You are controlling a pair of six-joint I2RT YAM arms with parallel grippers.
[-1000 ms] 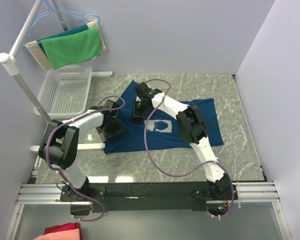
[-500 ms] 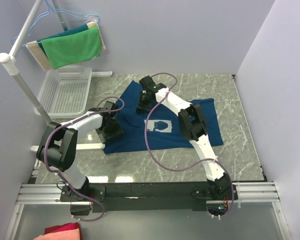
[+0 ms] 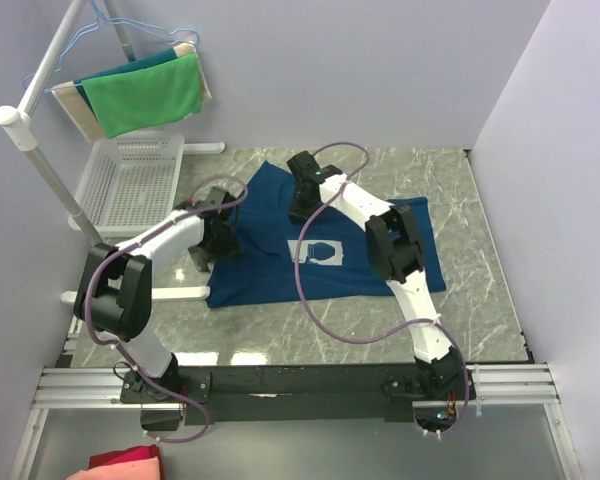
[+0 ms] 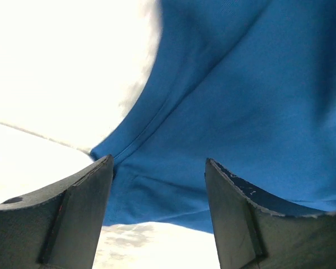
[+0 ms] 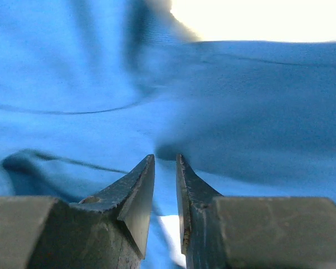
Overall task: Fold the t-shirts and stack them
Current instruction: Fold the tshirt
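A navy blue t-shirt (image 3: 265, 275) lies spread on the marble table (image 3: 480, 300), its pale square print (image 3: 320, 250) facing up. My left gripper (image 3: 220, 243) is at the shirt's left edge. In the left wrist view it (image 4: 159, 159) stands open over the hem of the t-shirt (image 4: 241, 101), with bare table showing below. My right gripper (image 3: 300, 205) is over the far part of the shirt. In the right wrist view its jaws (image 5: 165, 156) are close together, and a raised fold of the t-shirt (image 5: 73, 67) runs into their tips.
A white mesh basket (image 3: 130, 185) stands at the far left beside a rack pole (image 3: 50, 175). A green cloth (image 3: 145, 95) hangs from the rack. The rack's foot (image 3: 180, 293) lies by the shirt's left edge. A red-pink cloth (image 3: 120, 465) sits below the rail at the near left.
My right gripper has moved toward the far right across the upper part of the shirt. My left gripper has shifted a little farther away along the shirt's left edge.
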